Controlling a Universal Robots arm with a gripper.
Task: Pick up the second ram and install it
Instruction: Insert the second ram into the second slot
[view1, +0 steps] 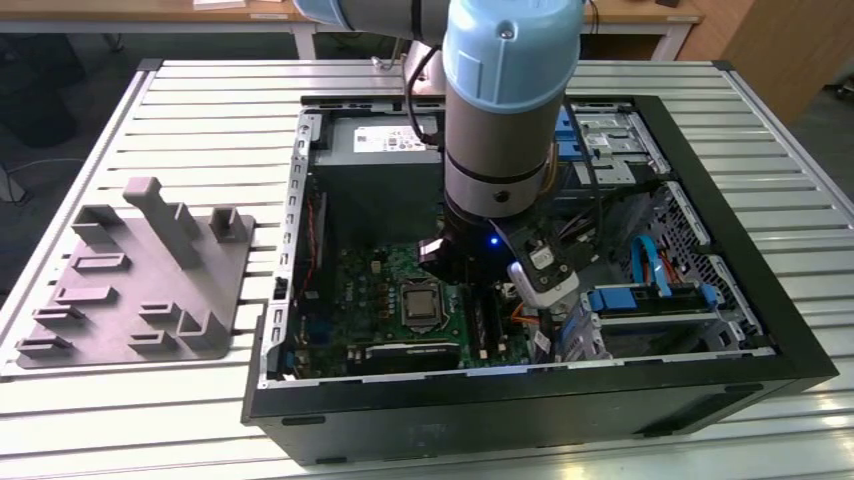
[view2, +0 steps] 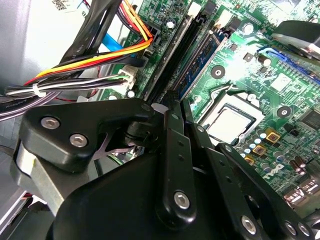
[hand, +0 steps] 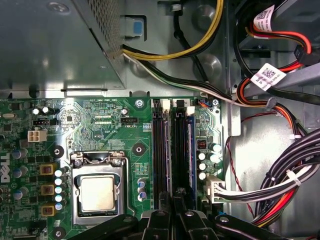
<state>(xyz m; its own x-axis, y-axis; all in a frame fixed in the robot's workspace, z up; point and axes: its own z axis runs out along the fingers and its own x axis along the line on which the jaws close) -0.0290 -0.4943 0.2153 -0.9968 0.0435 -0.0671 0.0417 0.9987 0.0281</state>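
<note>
Fingers of the arm's tool sit deep inside the open computer case, pinched almost together with only a sliver between them. From that sliver a slim dark stick with a blue-labelled face runs away along the memory slots. We take this stick to be the second ram, clasped at its near end and standing on edge in line with a slot on the motherboard. In the second wrist view the ram leads straight into the gap of the fingers, which fits a grip across the thin board, not along it. We judge that hold is chosen so the stick stays upright and its lower edge can meet the slot squarely.

The neighbouring slots are dark, and we cannot tell which of them already carries a stick, nor whether this one is fully seated.

In the exterior view the arm comes down near the middle of the case, with the processor socket at about seven o'clock from its wrist. A grey parts fixture rests on the slatted surface at nine o'clock from the case, well apart from it.
</note>
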